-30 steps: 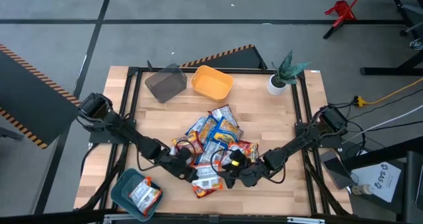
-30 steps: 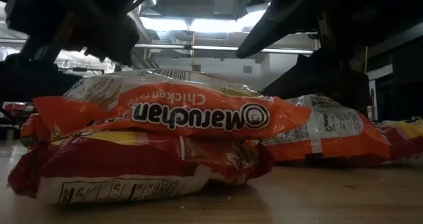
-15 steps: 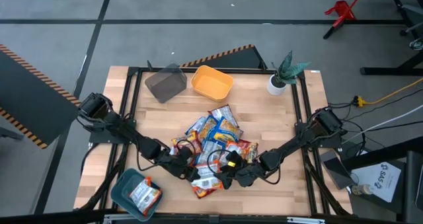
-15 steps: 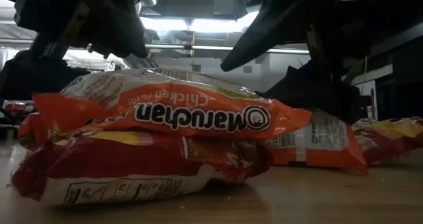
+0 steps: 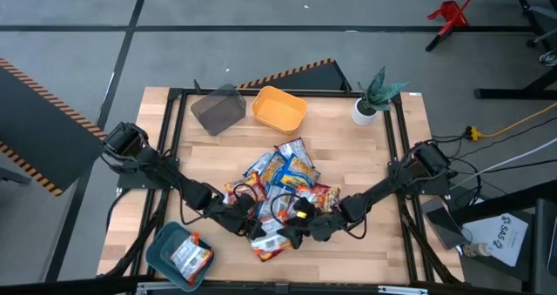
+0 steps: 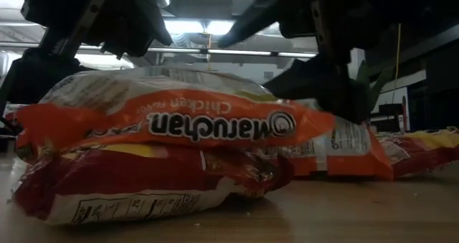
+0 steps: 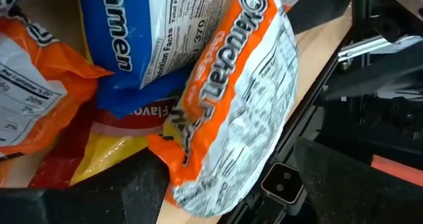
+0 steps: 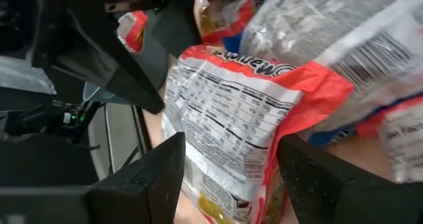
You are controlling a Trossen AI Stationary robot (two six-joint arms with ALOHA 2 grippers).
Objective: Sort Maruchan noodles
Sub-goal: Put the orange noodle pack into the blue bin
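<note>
Several Maruchan noodles packets lie heaped at the table's middle [image 5: 280,186]. At the heap's near end an orange packet with a silver-white back [image 5: 268,243] [image 6: 172,121] rests on a red one [image 6: 136,178]. My left gripper [image 5: 254,229] [image 7: 225,201] is open at this packet's left end. My right gripper [image 5: 285,238] [image 8: 231,191] is open at its right end. In each wrist view the packet [image 7: 244,98] [image 8: 228,138] fills the gap between the fingers. My left gripper has one finger [image 7: 119,187] beside the packet's orange end seam [image 7: 175,154]; I cannot tell whether it touches. My right gripper has a finger [image 8: 149,181] on each side of the packet's printed face [image 8: 218,118]; whether they touch it I cannot tell.
A teal bin [image 5: 162,243] with one packet in it [image 5: 191,258] stands at the near left corner. A grey bin [image 5: 218,110], a yellow bin [image 5: 278,109] and a potted plant [image 5: 372,99] stand along the far edge. Bare wood lies to the right [image 5: 365,156].
My right gripper has gone toward the table's left and reached the orange packet's right end. In the low view the packet has shifted a little to the left on the red one below it.
</note>
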